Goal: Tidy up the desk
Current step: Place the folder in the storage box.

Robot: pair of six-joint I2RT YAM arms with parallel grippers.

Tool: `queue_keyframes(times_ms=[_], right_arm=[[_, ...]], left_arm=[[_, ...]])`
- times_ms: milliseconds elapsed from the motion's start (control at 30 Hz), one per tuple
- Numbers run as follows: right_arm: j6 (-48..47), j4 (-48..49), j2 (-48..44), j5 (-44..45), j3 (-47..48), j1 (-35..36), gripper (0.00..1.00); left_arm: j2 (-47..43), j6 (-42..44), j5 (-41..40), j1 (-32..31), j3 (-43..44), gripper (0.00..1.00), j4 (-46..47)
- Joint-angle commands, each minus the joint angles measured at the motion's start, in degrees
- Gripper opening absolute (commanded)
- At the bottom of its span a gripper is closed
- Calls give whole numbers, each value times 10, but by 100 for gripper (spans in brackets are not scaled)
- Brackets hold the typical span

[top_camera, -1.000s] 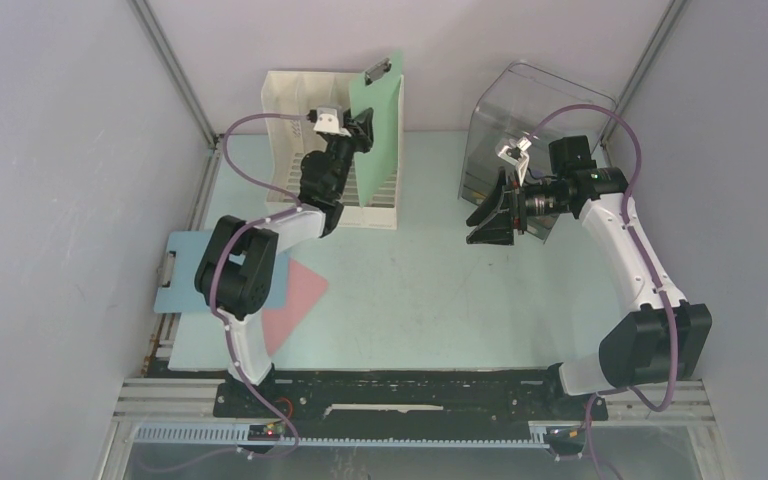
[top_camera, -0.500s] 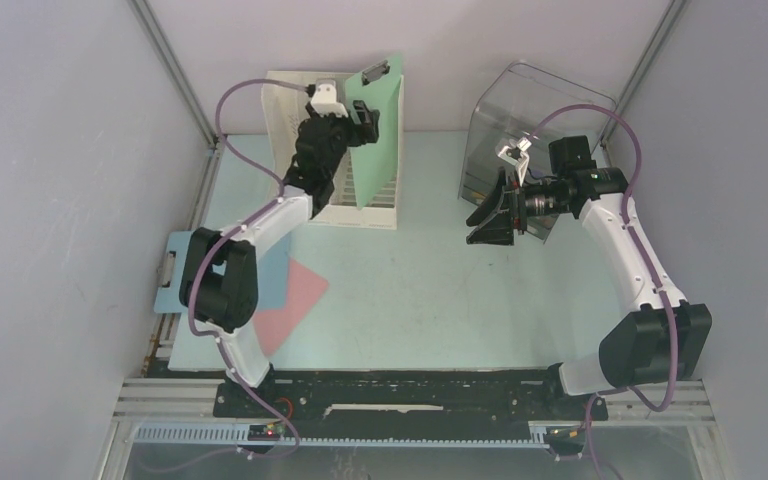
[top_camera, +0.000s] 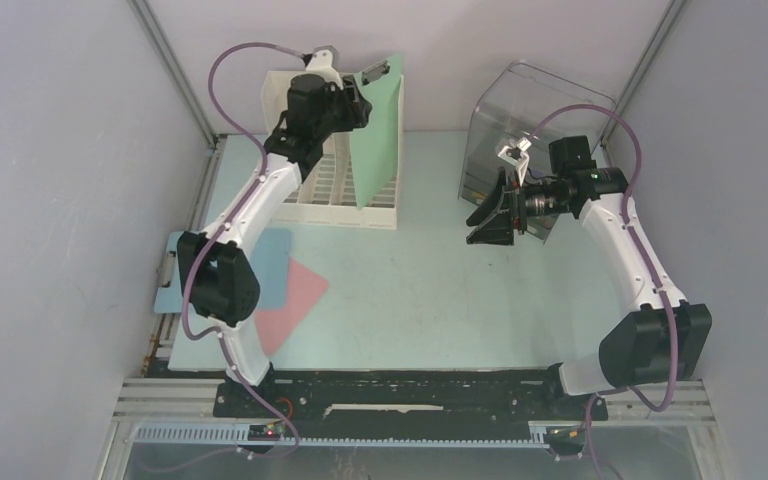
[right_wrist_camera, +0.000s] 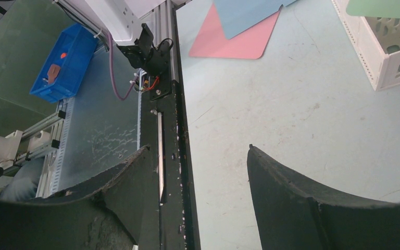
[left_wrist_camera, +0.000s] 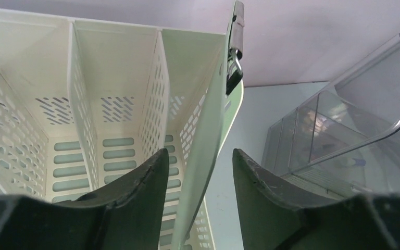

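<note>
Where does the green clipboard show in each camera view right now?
Top external: the green clipboard stands upright at the right end of the white file rack, upper left of centre.
Left wrist: edge-on, running up the centre.
Right wrist: only a green corner at the top right edge.
Shared landmark: the white file rack.

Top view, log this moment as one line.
left jaws: open, astride green clipboard | green clipboard: standing in white rack | right jaws: open, empty, above desk | blue board, pink sheet: flat on desk
</note>
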Motion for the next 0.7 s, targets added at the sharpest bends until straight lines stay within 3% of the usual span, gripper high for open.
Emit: queue_keyframes(times_ms=[0, 200, 300, 467, 667], right_arm=[[-11, -3, -20, -13, 0, 0, 75], [-11, -4, -20, -12, 0, -1, 74], [-11, -3, -19, -12, 0, 0, 74], [-10, -3, -19, -12, 0, -1, 75], [-11, -4, -20, -12, 0, -1, 75]], left_arm=[[28, 23, 12, 0, 73, 51, -103], [68, 54, 9, -1, 159, 28, -175], [82, 70, 4, -2, 193, 2, -204], [53, 96, -2, -3, 178, 0, -176], [-61, 98, 6, -5, 1, 0, 30]])
